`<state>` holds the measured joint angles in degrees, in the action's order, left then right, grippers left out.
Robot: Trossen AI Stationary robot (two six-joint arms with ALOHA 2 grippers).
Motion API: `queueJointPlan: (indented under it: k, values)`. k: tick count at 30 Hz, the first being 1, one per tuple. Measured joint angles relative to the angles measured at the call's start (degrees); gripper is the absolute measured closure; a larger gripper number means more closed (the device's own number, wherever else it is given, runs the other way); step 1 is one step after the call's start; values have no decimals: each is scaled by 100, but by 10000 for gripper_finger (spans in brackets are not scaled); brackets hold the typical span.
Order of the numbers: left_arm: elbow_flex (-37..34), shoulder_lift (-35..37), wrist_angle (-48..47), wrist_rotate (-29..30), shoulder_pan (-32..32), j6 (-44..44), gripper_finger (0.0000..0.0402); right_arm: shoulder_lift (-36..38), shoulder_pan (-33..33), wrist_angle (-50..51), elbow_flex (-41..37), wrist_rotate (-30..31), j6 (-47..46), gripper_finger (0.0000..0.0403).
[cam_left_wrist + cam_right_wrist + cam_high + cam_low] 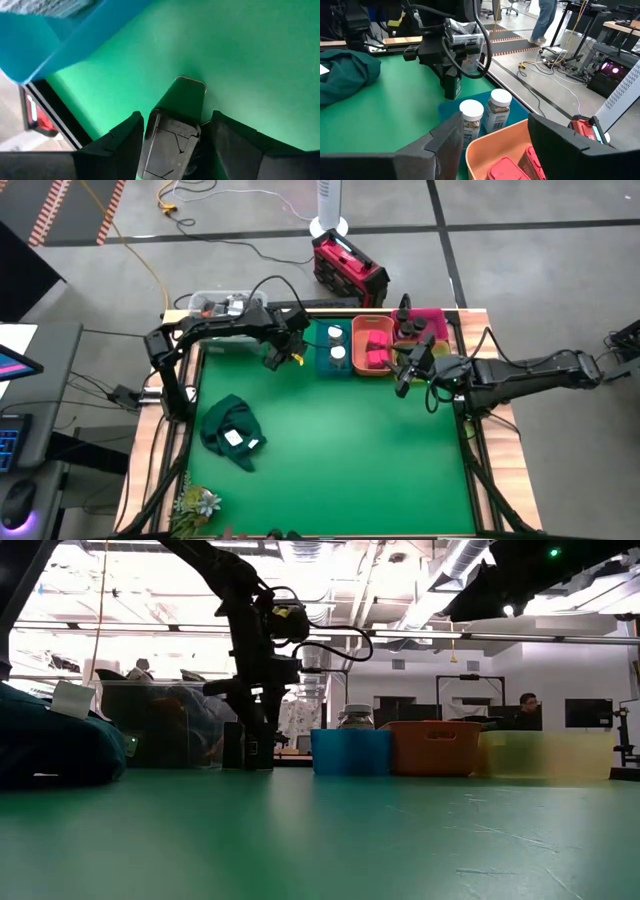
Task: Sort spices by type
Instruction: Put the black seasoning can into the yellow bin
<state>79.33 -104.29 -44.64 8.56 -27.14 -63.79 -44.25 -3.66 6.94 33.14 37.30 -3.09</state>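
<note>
Overhead, table-level, two close wrist views

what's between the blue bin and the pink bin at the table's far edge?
High view: the orange plastic bin holding red-pink boxes sits between the blue plastic bin and the pink bin.

Nothing readable anywhere, honestly

The two white-capped jars [485, 120] in the blue bin [447, 111] have printed labels, but the print is way too small to make out. Same with the white label [236, 438] on the green cloth [230, 430]: just a blank-looking patch, no letters or numbers I can pick up.
</note>
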Motion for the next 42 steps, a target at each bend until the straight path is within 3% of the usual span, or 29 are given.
queueJointPlan:
  k: [15,21,26,35,38,42]
  values:
    - [-186,2,-62,22,-251,-644,186,0,0,5,-1,0,10,154]
    - [-597,8,325,125,-216,-762,236,0,0,7,0,0,10,154]
    - [-617,20,353,185,-104,-410,286,0,0,7,0,0,10,154]
    - [-30,-4,-248,223,213,456,266,1,-11,119,-1,-17,-44,154]
    - [288,-4,-661,192,369,974,262,2,-9,266,-1,-348,-49,154]
    - [661,-2,-1424,-512,546,2102,273,1,-11,440,1,-622,-120,154]
